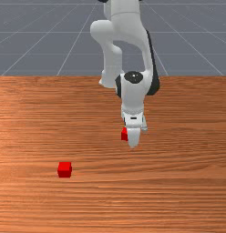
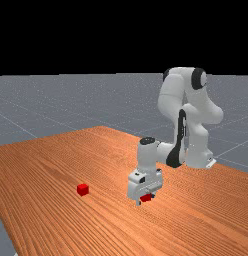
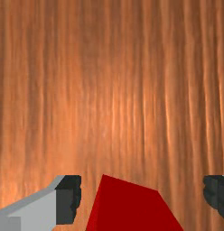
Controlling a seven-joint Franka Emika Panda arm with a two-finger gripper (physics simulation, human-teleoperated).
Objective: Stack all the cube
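Observation:
In the far view the gripper (image 2: 146, 200) stands open low over the table, with a red cube (image 2: 145, 197) at its fingers. The wrist view has that cube (image 3: 133, 207) between the two fingers of the gripper (image 3: 143, 197), a gap on either side, its edges turned at an angle to them. The hand partly hides this cube (image 1: 124, 134) in the front view. Another red cube (image 1: 64, 169) lies apart, toward the front view's left and nearer that camera; the far view has this second cube (image 2: 83, 189) left of the hand.
The wooden table (image 1: 178, 182) lies under both cubes, and bare wood separates them. In the far view, the table's near left edge runs beyond the second cube, on the side away from the arm.

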